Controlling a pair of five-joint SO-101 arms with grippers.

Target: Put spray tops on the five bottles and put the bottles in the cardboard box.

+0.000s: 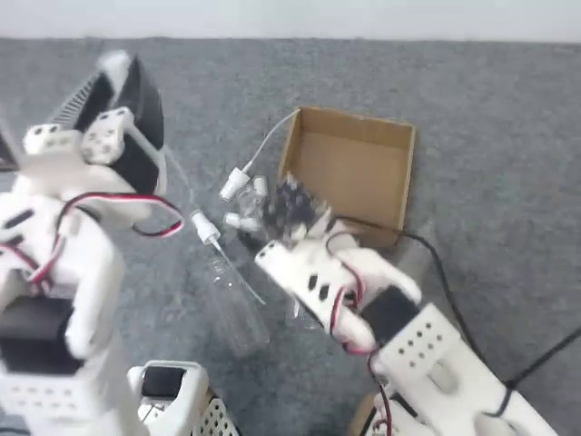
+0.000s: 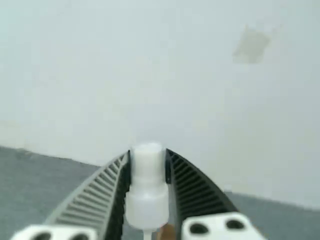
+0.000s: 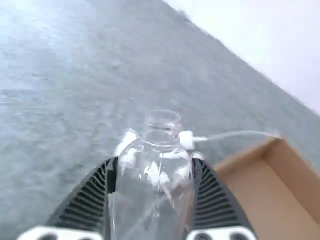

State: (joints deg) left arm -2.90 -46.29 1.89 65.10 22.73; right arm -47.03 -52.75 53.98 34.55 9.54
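1. High view: fixed above and behind both arms, angled down on the grey table [image 1: 472,100], cardboard box [image 1: 354,173] mid-frame.
2. Left wrist view: sights along left gripper [image 2: 147,154], tilted up at a pale wall [image 2: 150,65]; clamped spray top [image 2: 146,190] very close.
3. Right wrist view: sights along right gripper [image 3: 155,165] across the table; clamped bottle [image 3: 155,185] close. Shares table and cardboard box with high view.

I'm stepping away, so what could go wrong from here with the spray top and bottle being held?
The right tool holds the clear bottle, which may slip when pressed. The spray top in the left tool could miss its narrow open neck. Loose spray tops by the cardboard box could get knocked.
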